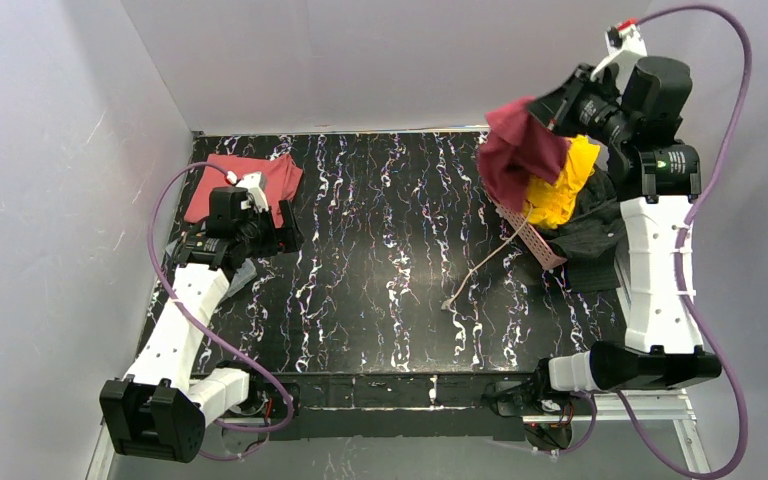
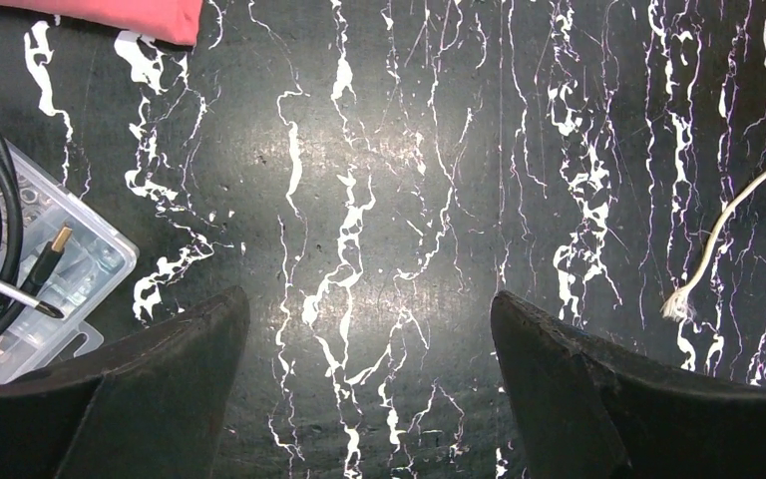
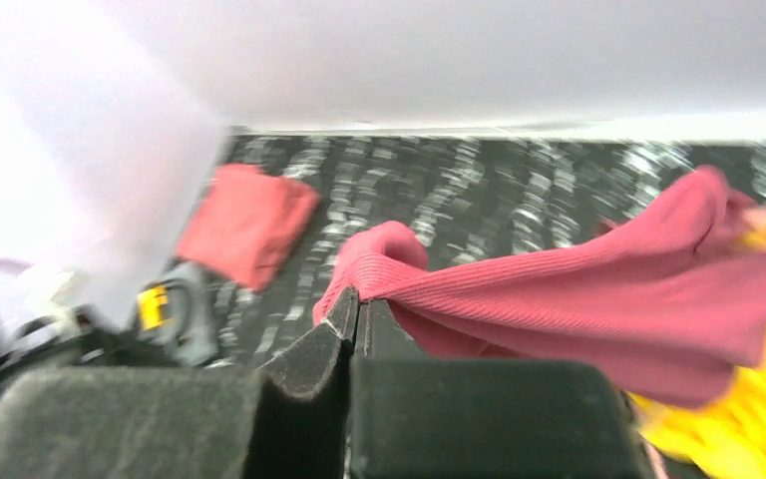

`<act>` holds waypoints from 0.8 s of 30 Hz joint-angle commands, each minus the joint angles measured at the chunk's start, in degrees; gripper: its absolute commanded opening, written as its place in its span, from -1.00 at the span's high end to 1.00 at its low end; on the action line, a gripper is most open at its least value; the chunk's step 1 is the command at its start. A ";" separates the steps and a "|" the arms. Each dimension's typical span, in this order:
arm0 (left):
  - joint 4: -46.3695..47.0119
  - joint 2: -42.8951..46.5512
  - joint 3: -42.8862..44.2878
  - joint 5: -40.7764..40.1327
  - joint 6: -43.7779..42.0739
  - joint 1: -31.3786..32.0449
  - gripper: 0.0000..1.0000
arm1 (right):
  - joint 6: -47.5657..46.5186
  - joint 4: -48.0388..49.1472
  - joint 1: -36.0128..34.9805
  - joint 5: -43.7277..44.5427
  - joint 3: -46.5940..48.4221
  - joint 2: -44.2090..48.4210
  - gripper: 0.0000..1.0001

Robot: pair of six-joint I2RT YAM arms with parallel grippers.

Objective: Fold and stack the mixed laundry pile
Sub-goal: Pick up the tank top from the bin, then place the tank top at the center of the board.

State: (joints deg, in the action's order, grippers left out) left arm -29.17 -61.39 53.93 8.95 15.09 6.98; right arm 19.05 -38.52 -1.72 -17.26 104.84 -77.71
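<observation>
Bare tabletop (image 1: 360,260) centre; cord (image 1: 482,262), basket (image 1: 532,238), laundry pile (image 1: 560,190) at right.

Right wrist view motion-blurred: table (image 3: 479,190) pattern smeared, salmon-red garment (image 3: 247,222) without crisp edges. Yellow garment (image 3: 758,419) cut by right and bottom edges.

Top view: fingertips of right gripper (image 3: 357,311) in plain view, pinching maroon garment (image 1: 520,150). Pink lattice basket (image 1: 535,238) mostly under cloth, only lower wall visible. Charcoal-black garment (image 1: 590,240) partly behind right arm (image 1: 655,270).

Left wrist view: salmon-red garment cropped by top edge, clear plastic box (image 2: 70,264) cropped by left edge, cream cord (image 2: 728,215) runs off right edge.
</observation>
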 commanded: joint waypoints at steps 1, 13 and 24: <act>-0.06 1.58 0.83 0.12 0.22 -1.35 -0.79 | 12.10 9.43 -5.82 -21.53 9.28 -3.54 0.97; 0.69 1.45 0.47 1.39 0.87 -3.29 -0.80 | 16.20 19.09 -24.03 -17.33 5.45 -7.17 0.97; -0.96 -0.77 -1.64 6.10 3.55 -1.42 -0.71 | 13.31 22.92 -23.98 11.89 -60.56 14.03 -0.20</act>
State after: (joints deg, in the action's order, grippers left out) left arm -28.25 -61.14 53.67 11.64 16.97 3.99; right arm 34.00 -16.97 -25.91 -16.69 56.77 -67.96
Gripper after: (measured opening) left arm 0.875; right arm 0.423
